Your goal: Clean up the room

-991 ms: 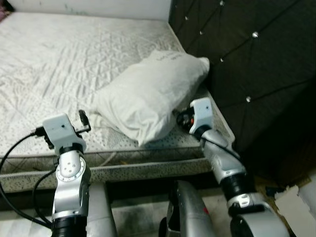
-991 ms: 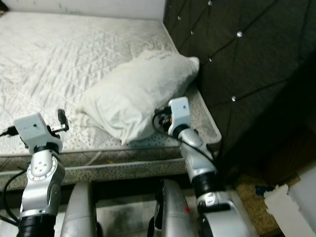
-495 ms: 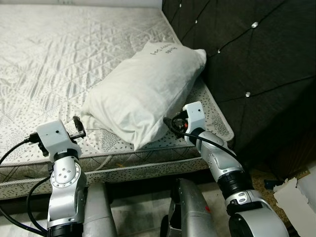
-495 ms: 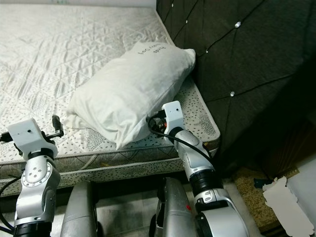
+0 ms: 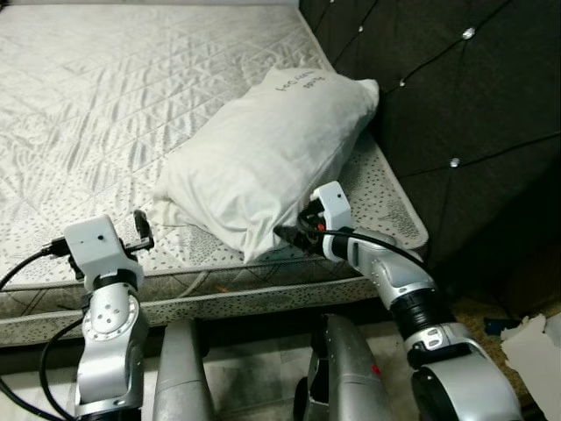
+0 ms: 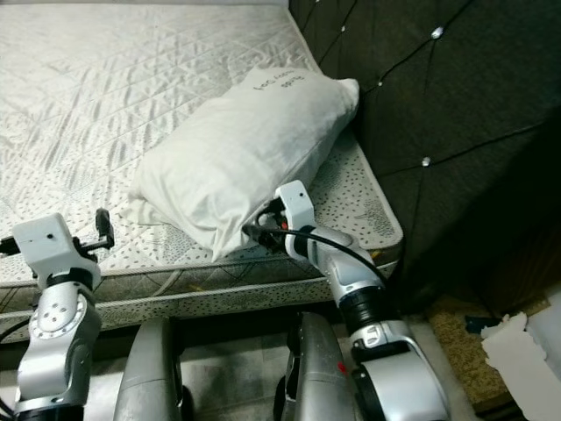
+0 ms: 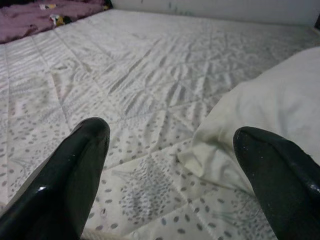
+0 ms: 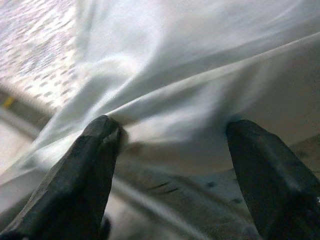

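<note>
Pillow is seen lying askew on the mattress beside the headboard, not yet gripped, with both right hand and left hand spread apart at its near edge.

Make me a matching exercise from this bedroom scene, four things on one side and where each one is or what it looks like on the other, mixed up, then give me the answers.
Things:
1. pillow
2. headboard
3. right gripper
4. left gripper

Descriptions:
A. dark, padded, with shiny studs
B. open, at the near corner of the pillow
C. white, lying on the mattress next to the headboard
D. open, above the near mattress edge, off the pillow's left end

Pairs: 1-C, 2-A, 3-B, 4-D
</note>
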You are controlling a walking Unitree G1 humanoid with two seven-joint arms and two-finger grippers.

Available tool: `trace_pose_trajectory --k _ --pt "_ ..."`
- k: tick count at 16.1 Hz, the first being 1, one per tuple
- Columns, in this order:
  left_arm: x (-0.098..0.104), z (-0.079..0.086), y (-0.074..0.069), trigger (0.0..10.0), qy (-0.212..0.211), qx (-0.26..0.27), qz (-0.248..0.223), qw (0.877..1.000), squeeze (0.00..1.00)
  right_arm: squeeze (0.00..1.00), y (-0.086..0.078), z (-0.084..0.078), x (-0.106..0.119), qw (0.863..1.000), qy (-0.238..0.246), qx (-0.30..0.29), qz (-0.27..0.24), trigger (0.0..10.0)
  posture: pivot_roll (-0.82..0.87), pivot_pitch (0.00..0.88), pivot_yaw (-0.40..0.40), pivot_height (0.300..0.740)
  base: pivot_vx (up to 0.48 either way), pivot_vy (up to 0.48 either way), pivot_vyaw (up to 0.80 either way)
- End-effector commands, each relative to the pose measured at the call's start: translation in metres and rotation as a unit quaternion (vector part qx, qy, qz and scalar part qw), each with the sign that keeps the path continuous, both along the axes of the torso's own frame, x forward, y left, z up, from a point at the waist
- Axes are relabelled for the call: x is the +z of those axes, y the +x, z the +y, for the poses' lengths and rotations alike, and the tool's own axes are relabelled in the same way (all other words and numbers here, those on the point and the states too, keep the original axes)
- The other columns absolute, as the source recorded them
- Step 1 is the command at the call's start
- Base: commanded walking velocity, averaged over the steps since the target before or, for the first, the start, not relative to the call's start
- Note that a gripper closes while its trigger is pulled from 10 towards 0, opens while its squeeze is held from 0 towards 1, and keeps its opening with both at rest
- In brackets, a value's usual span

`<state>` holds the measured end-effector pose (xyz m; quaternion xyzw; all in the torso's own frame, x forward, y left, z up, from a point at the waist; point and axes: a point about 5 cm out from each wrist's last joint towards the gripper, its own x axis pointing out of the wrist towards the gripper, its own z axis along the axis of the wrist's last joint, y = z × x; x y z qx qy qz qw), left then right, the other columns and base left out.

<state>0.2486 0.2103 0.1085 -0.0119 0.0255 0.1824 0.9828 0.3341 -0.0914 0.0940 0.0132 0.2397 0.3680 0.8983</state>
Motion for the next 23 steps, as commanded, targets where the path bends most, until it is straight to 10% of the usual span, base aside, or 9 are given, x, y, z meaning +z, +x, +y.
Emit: trace_pose_trajectory --k 1,8,15,16,17,23 --pt "0.001 -0.003 -0.001 10.0 -0.001 -0.016 0.005 1.0 0.0 0.0 -0.004 0.005 0.007 0.999 0.014 0.032 0.007 10.0 0.05 0.078 -0.046 0.571 0.0 0.0 0.0" --pt "-0.01 0.007 -0.008 10.0 0.024 -0.011 0.056 0.998 0.0 0.0 -0.013 0.039 -0.007 1.0 0.001 -0.007 0.019 10.0 0.08 0.058 -0.038 0.571 0.0 0.0 0.0" --pt "-0.011 0.018 -0.009 10.0 0.026 0.008 0.06 0.998 0.0 0.0 0.013 0.042 0.004 0.985 -0.004 -0.173 -0.009 10.0 0.09 0.046 -0.044 0.571 0.0 0.0 0.0" --pt "-0.011 0.017 -0.008 10.0 0.026 0.006 0.059 0.998 0.0 0.0 0.016 0.042 0.007 0.981 0.004 -0.191 -0.009 6.7 0.09 0.045 -0.044 0.571 0.0 0.0 0.0" --pt "-0.01 0.017 -0.007 10.0 0.025 0.005 0.058 0.998 0.0 0.0 0.017 0.044 0.008 0.98 0.014 -0.2 -0.006 0.0 0.09 0.043 -0.043 0.571 0.0 0.0 0.0" --pt "-0.01 0.015 -0.001 10.0 0.019 0.004 0.051 0.999 0.0 0.0 0.018 0.068 0.012 0.979 0.022 -0.2 -0.018 0.0 0.09 0.016 -0.043 0.571 0.0 0.0 0.0"
